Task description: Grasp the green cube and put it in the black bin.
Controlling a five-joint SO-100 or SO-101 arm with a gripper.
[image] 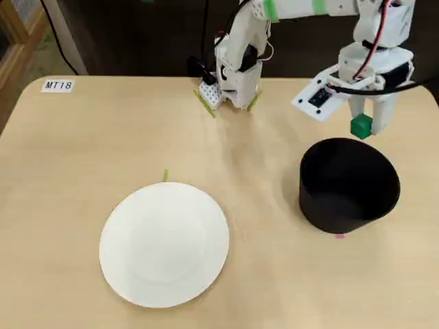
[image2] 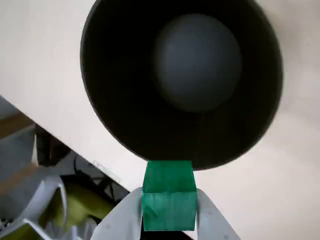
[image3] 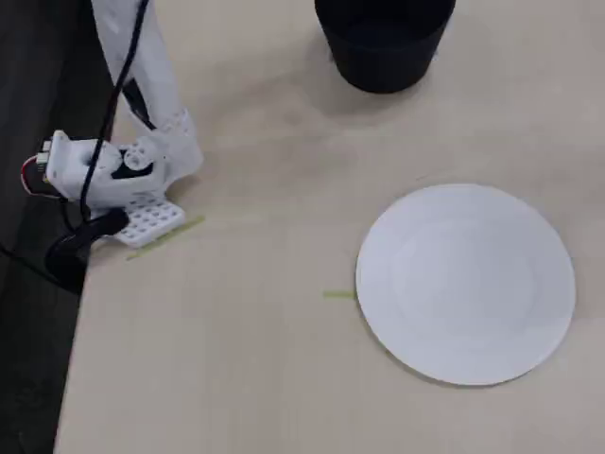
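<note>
The green cube [image: 361,126] is held in the air just above the far rim of the black bin [image: 348,185], with my gripper [image: 367,127] shut on it. In the wrist view the green cube [image2: 169,196] sits between my white fingers [image2: 120,220], at the near edge of the black bin [image2: 182,80], whose inside looks empty. In a fixed view only the lower part of the black bin [image3: 383,43] shows at the top edge; gripper and cube are out of that frame.
A white plate [image: 164,243] lies on the wooden table at front left, also seen as the white plate [image3: 465,282]. The arm's base [image: 230,86] stands at the table's far edge with thin green tape strips [image: 204,104] beside it. A label [image: 57,86] sits far left.
</note>
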